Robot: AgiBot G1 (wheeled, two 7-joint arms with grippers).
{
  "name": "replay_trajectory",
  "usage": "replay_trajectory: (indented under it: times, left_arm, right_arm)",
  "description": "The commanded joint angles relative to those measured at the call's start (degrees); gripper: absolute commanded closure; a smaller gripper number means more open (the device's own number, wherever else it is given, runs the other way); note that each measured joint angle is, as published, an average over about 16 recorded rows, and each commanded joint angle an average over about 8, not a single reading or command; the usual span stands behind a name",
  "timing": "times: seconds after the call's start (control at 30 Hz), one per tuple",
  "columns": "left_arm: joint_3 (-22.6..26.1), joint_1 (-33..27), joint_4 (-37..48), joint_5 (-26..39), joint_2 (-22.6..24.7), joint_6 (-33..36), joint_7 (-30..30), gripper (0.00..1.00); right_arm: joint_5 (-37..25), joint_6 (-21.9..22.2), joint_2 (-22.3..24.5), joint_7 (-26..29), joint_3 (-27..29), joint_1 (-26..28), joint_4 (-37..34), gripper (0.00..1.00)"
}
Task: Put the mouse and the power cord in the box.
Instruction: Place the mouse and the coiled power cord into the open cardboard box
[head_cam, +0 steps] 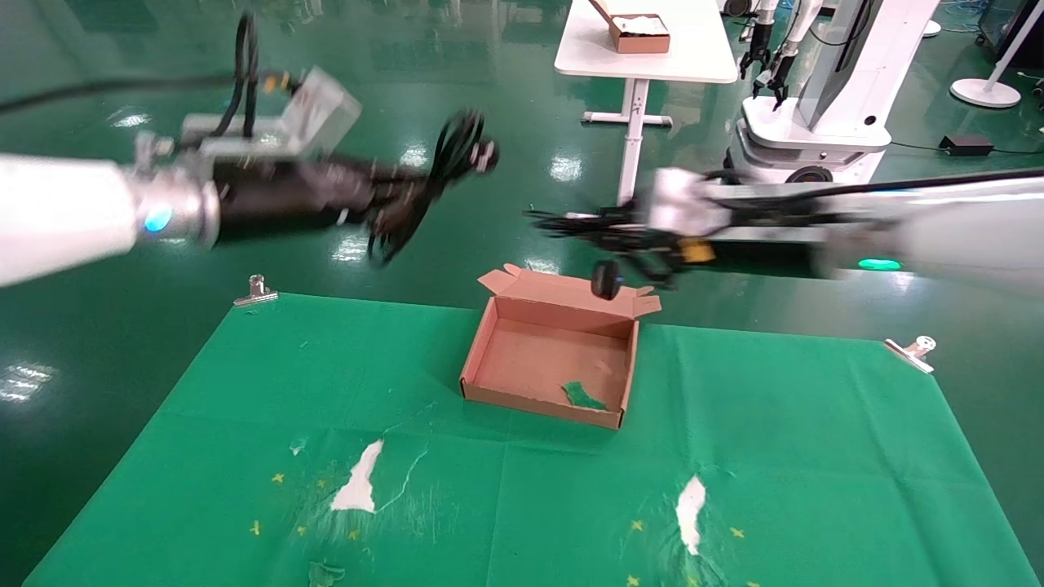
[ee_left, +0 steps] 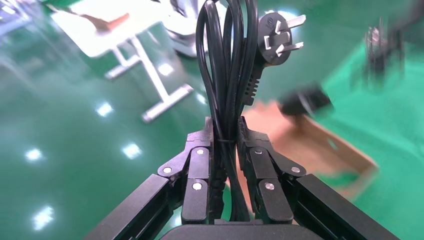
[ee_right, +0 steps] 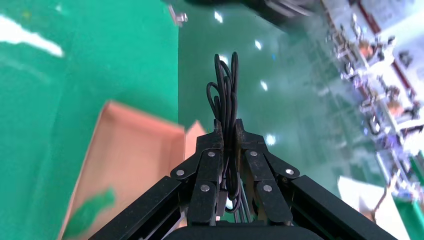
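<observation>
The box (head_cam: 538, 405) stands open at the middle of the green cloth's far edge, a green scrap (head_cam: 584, 396) on its floor. High to its left, my left gripper (head_cam: 400, 200) is shut on the power cord (head_cam: 453, 151). The left wrist view shows the thick loops (ee_left: 225, 60) and a pronged plug (ee_left: 276, 39) sticking out past the gripper (ee_left: 225, 125). My right gripper (head_cam: 624, 236) is above the box's far flap, shut on the mouse's thin bundled cable (ee_right: 226, 85). The mouse (head_cam: 606, 280) dangles below it, just over the flap. The mouse itself is hidden in the right wrist view.
Green cloth (head_cam: 326, 383) with torn white patches (head_cam: 359, 487) covers the table, held by metal clips (head_cam: 256, 291) at its far corners. Behind stand a white table (head_cam: 652, 65) with a smaller cardboard box (head_cam: 640, 34) and another robot (head_cam: 824, 90).
</observation>
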Motion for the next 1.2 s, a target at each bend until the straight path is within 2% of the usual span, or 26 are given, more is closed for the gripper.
replay_trajectory:
  times: [0.03, 0.2, 0.3, 0.57, 0.83, 0.87, 0.9, 1.1, 1.13, 1.2]
  left_arm:
    - [-0.2, -1.1, -0.4, -0.3, 2.0, -3.5, -1.1, 1.0]
    - [-0.1, -1.7, -1.2, -0.3, 3.1, -5.7, -1.3, 1.0]
    - [-0.2, -1.6, -1.6, -0.3, 2.4, -3.2, -0.9, 1.0]
    - [0.0, -0.9, -2.6, -0.2, -0.9, 6.5, 1.3, 1.0]
    - [-0.7, -0.1, -1.5, -1.1, -2.2, 9.1, 0.3, 1.0]
    - [-0.6, -0.1, -1.4, -1.0, -2.3, 9.2, 0.1, 1.0]
    - [-0.5, -0.2, -1.3, -0.9, -2.3, 9.2, 0.0, 1.0]
    - [0.1, -1.0, -1.0, 0.0, -2.0, 7.9, -0.7, 1.0]
    - [0.3, -1.2, -1.0, 0.3, -1.9, 7.4, -0.8, 1.0]
    - [1.0, -1.7, -1.0, 1.2, -1.5, 6.2, -1.0, 1.0]
  right_arm:
    - [0.0, 2.5, -3.5, -0.7, 0.0, 0.2, -1.0, 1.0]
    - [-0.9, 14.3, -9.0, -2.3, -0.6, -3.6, -3.5, 1.0]
    - [-1.1, 17.9, -9.9, -2.5, -1.0, -6.5, -3.6, 1.0]
    - [-1.8, 20.3, -10.0, -2.1, -2.5, -10.8, -1.9, 1.0]
    - [-1.0, 19.6, -10.1, -1.6, -3.9, -12.0, 1.0, 1.0]
    - [-0.8, 19.4, -10.1, -1.6, -4.0, -12.1, 1.4, 0.96]
    - [-0.6, 19.2, -10.1, -1.6, -4.2, -12.3, 1.7, 0.86]
    - [0.5, 19.1, -10.0, -2.2, -5.5, -12.7, 3.1, 0.12]
    - [0.7, 19.1, -10.0, -2.2, -5.7, -12.7, 3.2, 0.03]
    - [1.2, 19.4, -10.0, -2.3, -6.0, -12.7, 3.2, 0.0]
